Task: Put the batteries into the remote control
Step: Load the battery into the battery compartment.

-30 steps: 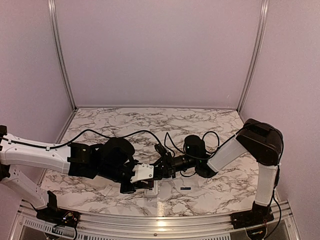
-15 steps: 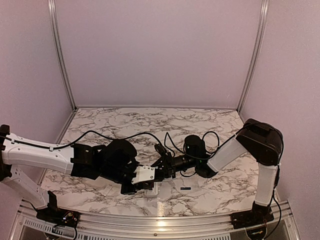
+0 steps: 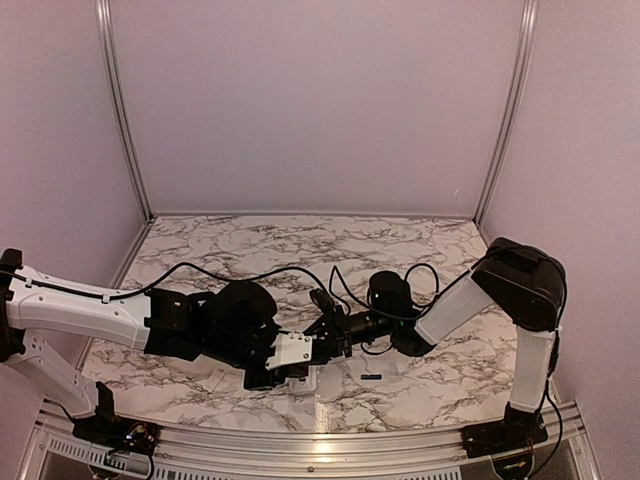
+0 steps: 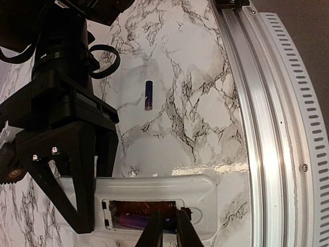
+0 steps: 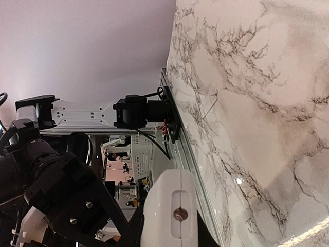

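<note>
In the left wrist view, the remote control (image 4: 200,198) is held back-up above the marble bench (image 4: 195,77). Its battery bay (image 4: 146,208) is open, with one purple battery (image 4: 134,222) lying inside. The left hand (image 4: 170,231) hangs over the bay, closed to a slit, with nothing seen between the tips. One tip meets that battery's end. The right hand (image 4: 94,201) straddles the remote's 9 o'clock end with a finger on each broad face, apparently clamping it. A loose battery (image 4: 148,95) lies at 12 o'clock from the remote, well apart.

In the right wrist view, a white rounded piece (image 5: 172,213), probably the remote's end, fills the bottom centre. The bay is hidden.

In the top view, both hands meet low over the near-centre bench, and the loose battery lies at 4 o'clock from them.

The loose battery should be light, rigid, smooth and ready to roll, so pinch it across its middle. The remote looks like light, hard plastic that would skate on marble. Hold it by its broad faces, clear of the bay.
</note>
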You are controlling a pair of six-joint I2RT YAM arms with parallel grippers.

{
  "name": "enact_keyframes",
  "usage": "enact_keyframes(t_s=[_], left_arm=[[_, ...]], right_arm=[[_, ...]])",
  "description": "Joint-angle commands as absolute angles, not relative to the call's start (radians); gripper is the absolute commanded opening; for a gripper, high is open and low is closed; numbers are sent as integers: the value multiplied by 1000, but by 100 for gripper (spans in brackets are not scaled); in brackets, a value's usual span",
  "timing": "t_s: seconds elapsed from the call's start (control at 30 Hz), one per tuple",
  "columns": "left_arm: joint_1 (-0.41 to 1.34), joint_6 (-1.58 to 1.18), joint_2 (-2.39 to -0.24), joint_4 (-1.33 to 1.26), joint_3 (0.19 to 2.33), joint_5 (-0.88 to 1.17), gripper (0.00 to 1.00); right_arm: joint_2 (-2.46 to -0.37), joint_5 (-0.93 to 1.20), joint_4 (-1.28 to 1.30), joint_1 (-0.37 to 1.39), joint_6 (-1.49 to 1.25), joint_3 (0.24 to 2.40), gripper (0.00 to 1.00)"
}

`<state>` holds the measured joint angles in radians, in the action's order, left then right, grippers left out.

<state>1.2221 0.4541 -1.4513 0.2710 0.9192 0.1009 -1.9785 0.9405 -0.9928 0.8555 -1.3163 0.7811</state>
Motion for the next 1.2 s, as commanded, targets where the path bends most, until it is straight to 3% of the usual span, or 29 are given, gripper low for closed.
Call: enact_keyframes(t_s=[0.0,1.17], left_arm=[[1226,444,-1492,308,933,59,10],[1137,335,-1502,327,893,69,3]], right_arm=[[-1938,970,-1046,875,-1338,793,0],[-1864,976,-1332,887,-1493,747,0]])
